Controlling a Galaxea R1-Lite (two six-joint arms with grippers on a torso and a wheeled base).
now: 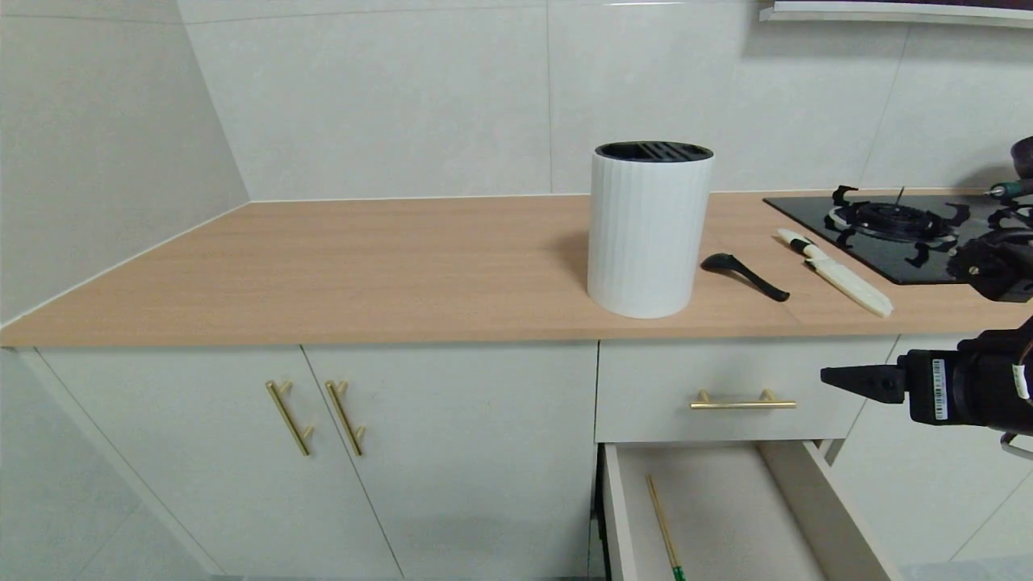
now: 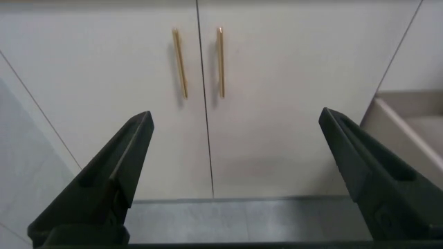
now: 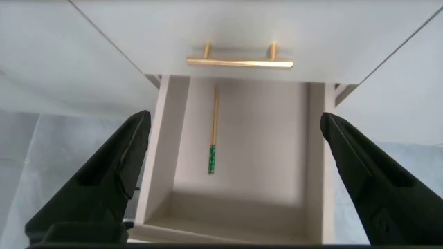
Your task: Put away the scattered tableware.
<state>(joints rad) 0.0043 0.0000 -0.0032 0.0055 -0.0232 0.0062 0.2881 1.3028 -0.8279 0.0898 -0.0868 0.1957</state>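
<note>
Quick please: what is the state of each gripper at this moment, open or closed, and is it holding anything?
Left gripper: open, holding nothing.
Right gripper: open, holding nothing, facing the open drawer.

Chopstick (image 1: 662,524) end beyond bottom edge.

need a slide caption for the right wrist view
Open right pincer facing the pulled-out drawer, a green-tipped chopstick lying on its floor, just below the gold handle of the shut one.
</note>
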